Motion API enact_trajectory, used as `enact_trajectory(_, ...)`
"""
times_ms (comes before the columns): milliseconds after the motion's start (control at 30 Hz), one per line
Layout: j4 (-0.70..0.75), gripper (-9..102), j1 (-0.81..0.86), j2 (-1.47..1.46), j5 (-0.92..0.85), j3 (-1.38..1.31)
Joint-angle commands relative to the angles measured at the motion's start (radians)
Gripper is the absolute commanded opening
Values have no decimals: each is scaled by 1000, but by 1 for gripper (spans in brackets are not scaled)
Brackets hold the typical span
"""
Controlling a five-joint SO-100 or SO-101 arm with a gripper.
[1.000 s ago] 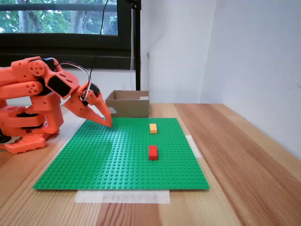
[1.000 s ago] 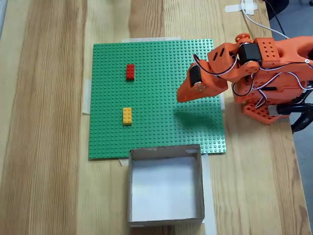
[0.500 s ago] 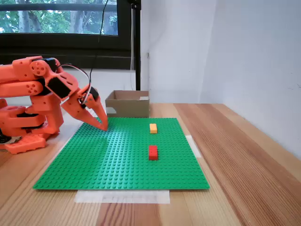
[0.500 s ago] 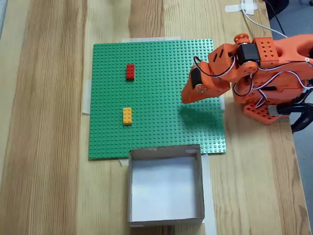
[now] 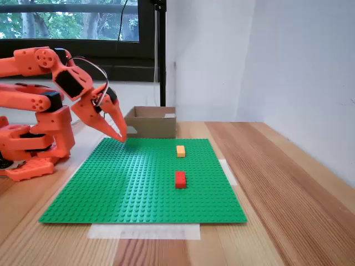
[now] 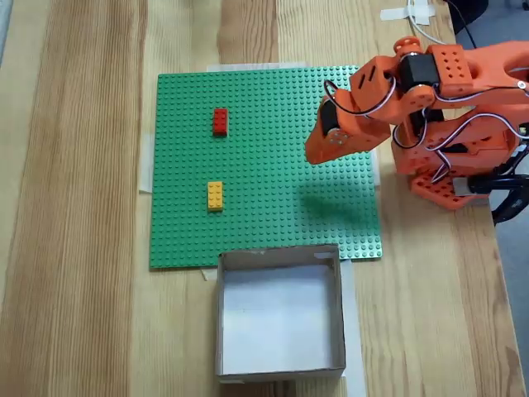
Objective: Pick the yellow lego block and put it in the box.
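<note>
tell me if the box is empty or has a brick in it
Empty. The box shows a bare floor from above; the yellow brick and red brick sit on the green baseplate.

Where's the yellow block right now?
In both fixed views, the yellow block sits on the green baseplate, between the red brick and the box.

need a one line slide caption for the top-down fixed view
Orange arm's gripper hovers over the green baseplate, yellow lego block and red brick untouched, box empty.
</note>
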Motion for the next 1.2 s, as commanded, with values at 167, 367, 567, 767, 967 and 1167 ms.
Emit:
enact_trajectory(167, -5, 1, -8, -147, 20, -173)
enact_trajectory(367, -12, 1, -14, -291, 25, -272)
enact_trajectory(567, -14, 1, -23, -399, 21, -350)
enact_trajectory(767, -14, 1, -38, -509, 12, -442)
enact_trajectory(967, -14, 1, -61, -623, 15, -540)
enact_trajectory(1167, -2, 1, -86, -689, 17, -621)
